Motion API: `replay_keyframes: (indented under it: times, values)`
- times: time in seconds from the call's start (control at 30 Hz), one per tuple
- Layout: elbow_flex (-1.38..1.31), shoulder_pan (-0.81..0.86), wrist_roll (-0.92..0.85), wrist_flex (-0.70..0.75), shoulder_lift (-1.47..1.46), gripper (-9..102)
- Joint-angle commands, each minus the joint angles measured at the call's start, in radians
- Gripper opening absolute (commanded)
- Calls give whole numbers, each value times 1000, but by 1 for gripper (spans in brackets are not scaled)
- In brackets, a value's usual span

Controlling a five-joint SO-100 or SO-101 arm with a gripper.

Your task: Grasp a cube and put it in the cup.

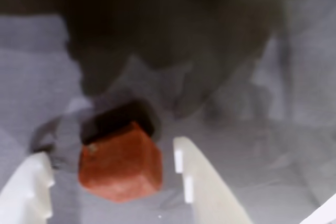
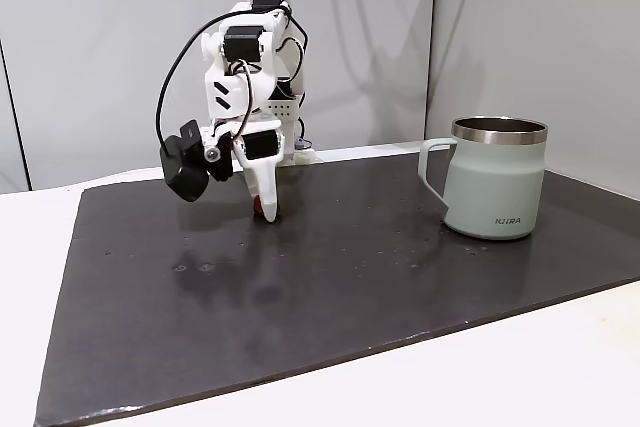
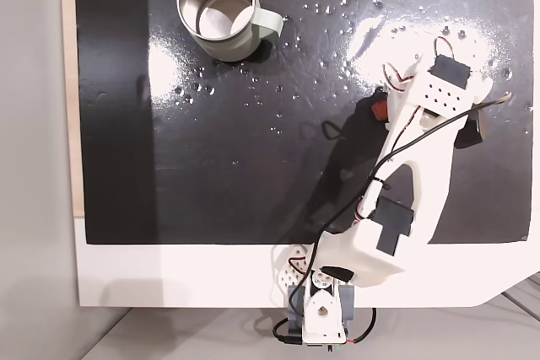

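Gripper [image 1: 113,182] lowered to the mat, white plastic fingers [image 1: 202,182] spread apart on either side of the brick-red cube [image 1: 121,163] in the wrist view, without closing on it. Cube matte, slightly rounded at the corners, resting on the mat between the fingers. In a fixed view, gripper [image 2: 266,209] tip down at the mat, a sliver of red cube [image 2: 259,208] just behind the finger. From above, cube [image 3: 380,110] peeking out beside the white arm [image 3: 413,166].

Dark glossy mat [image 2: 350,287], slate-like, speckled with small pale spots and bright glare, laid over a white table [image 2: 40,247]. Plain pale wall panels [image 2: 120,37] behind.

Sage-green mug [image 2: 495,179] well apart from the gripper, upright on the mat, smooth matte body, steel rim, loop handle facing the arm, small dark lettering near the base. From above, mug [image 3: 253,33] with a bare metal interior.
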Motion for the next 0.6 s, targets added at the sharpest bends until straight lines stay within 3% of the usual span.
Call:
replay_keyframes:
  times: [0.0,0.57]
  values:
    - [-55,-6,-9,0,6,26]
    - [-55,8,-26,3,14,10]
